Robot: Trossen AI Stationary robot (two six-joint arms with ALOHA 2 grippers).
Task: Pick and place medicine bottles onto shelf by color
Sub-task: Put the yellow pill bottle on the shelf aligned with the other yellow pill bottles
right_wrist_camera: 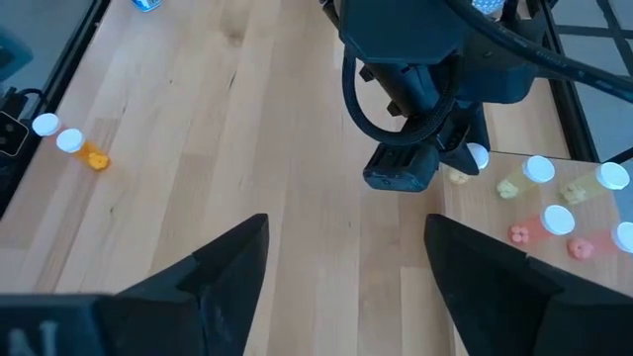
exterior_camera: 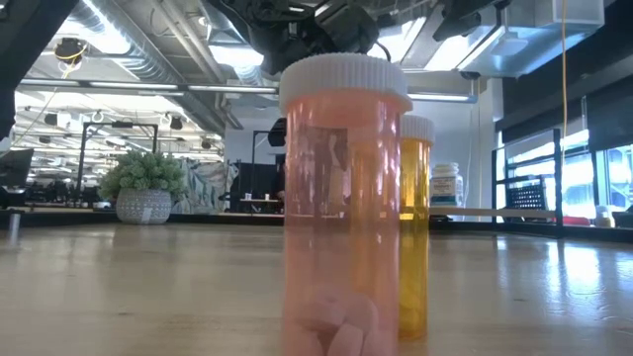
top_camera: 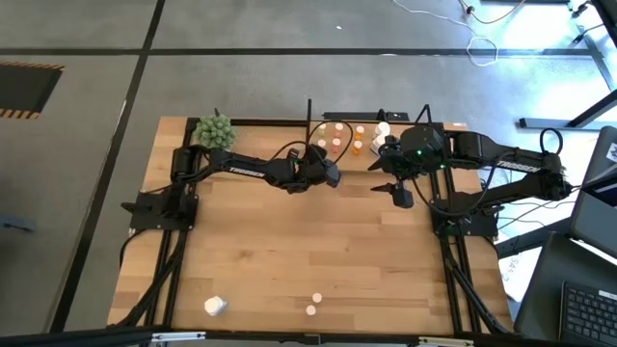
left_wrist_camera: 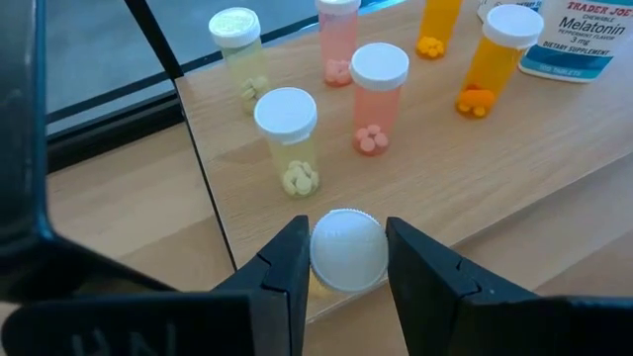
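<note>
The shelf point(left_wrist_camera: 554, 188), a light-wood board at the table's far middle, carries yellow point(left_wrist_camera: 287, 133), pink point(left_wrist_camera: 380, 94) and orange point(left_wrist_camera: 499, 54) medicine bottles and a white Melatonin bottle point(left_wrist_camera: 584, 40). My left gripper point(left_wrist_camera: 346, 237) point(top_camera: 333, 175) is at the shelf's near-left corner, shut on a yellowish white-capped bottle point(left_wrist_camera: 346, 252). My right gripper point(right_wrist_camera: 346, 267) point(top_camera: 400, 198) hangs open above the table, right of the shelf's front, with nothing between its fingers. Two more bottles, pink point(exterior_camera: 341, 198) and orange point(exterior_camera: 415, 227), stand upright on the tabletop near the front edge. My left gripper pinches the bottle's white cap point(left_wrist_camera: 346, 225) between its two fingers, one on each side. The fingers come slanting down from the table's left. The yellowish body point(right_wrist_camera: 457, 176) points down below the cap at the shelf's near edge; whether its base rests on the board I cannot tell.
A green plant ball point(top_camera: 215, 130) sits at the table's far left corner. Thin black uprights point(left_wrist_camera: 168, 49) frame the shelf. A white bottle point(top_camera: 214, 306) stands near the front edge toward the left. Bare wood lies between the arms and the front edge.
</note>
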